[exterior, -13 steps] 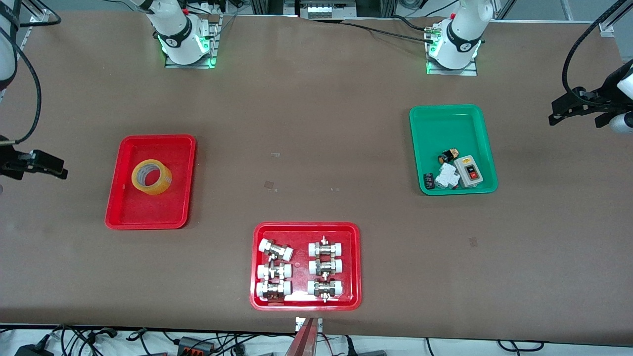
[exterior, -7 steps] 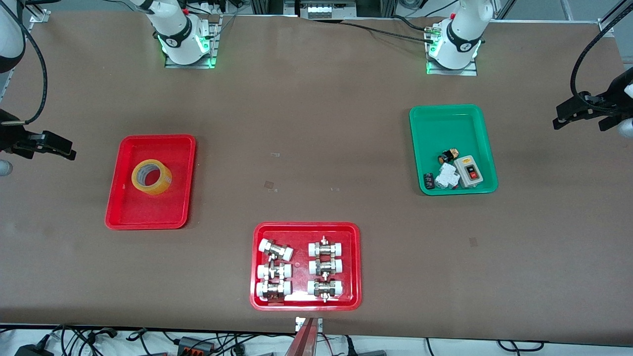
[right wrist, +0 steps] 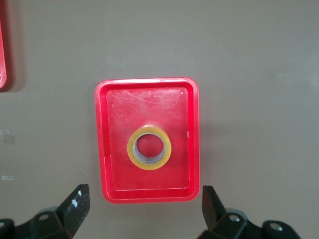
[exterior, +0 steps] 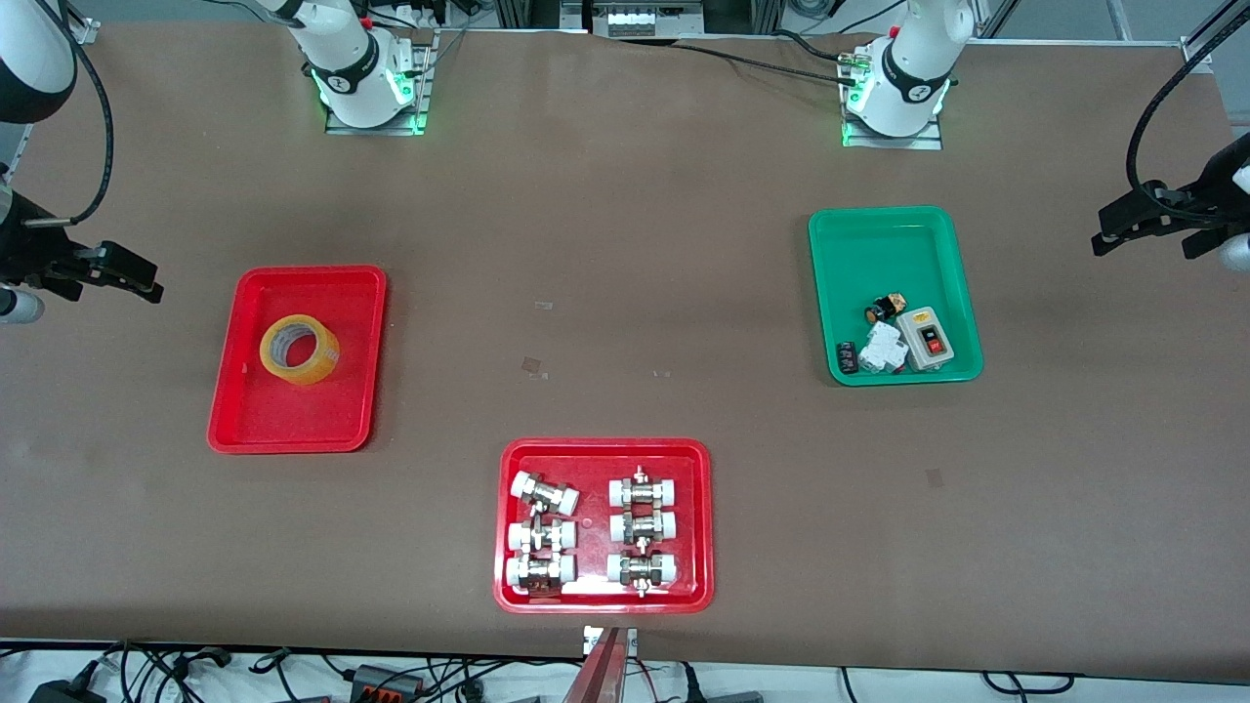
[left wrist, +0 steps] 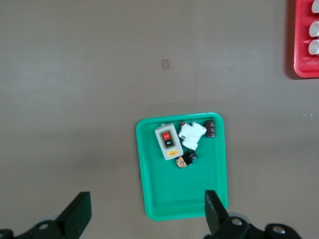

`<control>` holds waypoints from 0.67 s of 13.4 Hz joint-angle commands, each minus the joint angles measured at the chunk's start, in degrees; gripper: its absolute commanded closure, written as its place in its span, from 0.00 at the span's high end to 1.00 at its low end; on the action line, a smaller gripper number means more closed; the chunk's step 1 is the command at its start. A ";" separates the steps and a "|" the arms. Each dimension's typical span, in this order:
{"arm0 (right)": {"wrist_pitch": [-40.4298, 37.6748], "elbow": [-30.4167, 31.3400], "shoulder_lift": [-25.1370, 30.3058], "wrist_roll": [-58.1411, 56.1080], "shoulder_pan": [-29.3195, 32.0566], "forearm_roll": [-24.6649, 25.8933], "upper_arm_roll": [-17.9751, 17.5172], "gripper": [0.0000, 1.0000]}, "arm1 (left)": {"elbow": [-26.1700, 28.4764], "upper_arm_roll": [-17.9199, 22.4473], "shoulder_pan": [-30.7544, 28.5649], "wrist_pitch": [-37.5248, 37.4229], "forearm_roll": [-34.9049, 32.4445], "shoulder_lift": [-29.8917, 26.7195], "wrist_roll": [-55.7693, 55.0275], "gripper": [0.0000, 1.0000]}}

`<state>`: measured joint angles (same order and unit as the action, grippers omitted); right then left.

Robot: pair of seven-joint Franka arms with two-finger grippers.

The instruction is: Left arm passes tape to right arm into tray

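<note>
The tape point(exterior: 317, 366), a yellowish roll with a big hole, lies flat in the red tray point(exterior: 283, 410) toward the right arm's end of the table. The right wrist view shows the tape point(right wrist: 149, 166) in the middle of the tray point(right wrist: 114, 124). My right gripper point(exterior: 137, 278) is open and empty, up in the air over bare table beside that tray; its jaws stand wide apart point(right wrist: 143, 199). My left gripper point(exterior: 1113, 225) is open and empty, up over the table's end past the green tray; its jaws are also wide apart point(left wrist: 147, 204).
A green tray point(exterior: 879, 244) with a switch box and small electrical parts sits toward the left arm's end; it also shows in the left wrist view point(left wrist: 184, 199). A second red tray point(exterior: 605, 454) with white-capped pipe fittings lies nearest the front camera.
My right gripper has shifted toward the bases' edge of the table and a little toward the red tray. My left gripper shifted slightly, then held still. The tape has not moved.
</note>
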<state>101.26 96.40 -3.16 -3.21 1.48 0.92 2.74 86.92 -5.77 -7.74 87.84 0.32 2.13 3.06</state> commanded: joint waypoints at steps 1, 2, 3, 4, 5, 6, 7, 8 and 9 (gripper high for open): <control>-3.69 -0.25 2.80 -0.39 0.02 -0.57 -0.11 1.00 | -0.09 0.06 -0.08 0.32 0.82 -0.02 0.72 1.00; -3.79 -0.25 2.98 -0.40 0.02 -0.57 -0.11 1.00 | 0.00 0.06 -0.17 0.40 0.82 -0.02 0.72 1.00; -3.62 -0.16 2.89 -0.40 -0.07 -0.48 -0.19 1.00 | 0.00 0.06 -0.17 0.40 0.82 -0.02 0.72 1.00; -3.44 0.10 2.89 -0.40 -0.42 -0.30 -0.28 1.00 | 0.00 0.06 -0.17 0.32 0.82 0.06 0.72 1.00; -3.27 0.28 2.81 -0.40 -1.29 -0.04 -0.20 1.00 | 0.00 0.06 -0.17 0.31 0.82 0.06 0.72 1.00; -3.61 0.37 2.81 0.04 -1.39 -0.04 -0.20 1.00 | 0.00 0.06 -0.17 0.31 0.82 0.06 0.72 1.00; -3.70 0.37 2.81 0.22 -1.39 -0.04 -0.20 1.00 | 0.00 0.06 -0.26 0.31 0.82 0.06 0.81 1.00; -3.62 0.37 2.81 0.39 -1.39 -0.04 -0.20 1.00 | 0.00 0.06 -0.26 0.31 0.82 -0.02 0.81 1.00; -3.61 0.37 2.81 0.48 -1.39 -0.04 -0.20 1.00 | 0.00 0.06 -0.26 0.31 0.82 0.06 0.81 1.00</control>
<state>98.04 96.34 -0.95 -3.18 0.45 0.92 2.35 86.93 -5.77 -7.74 87.84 0.32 2.20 3.06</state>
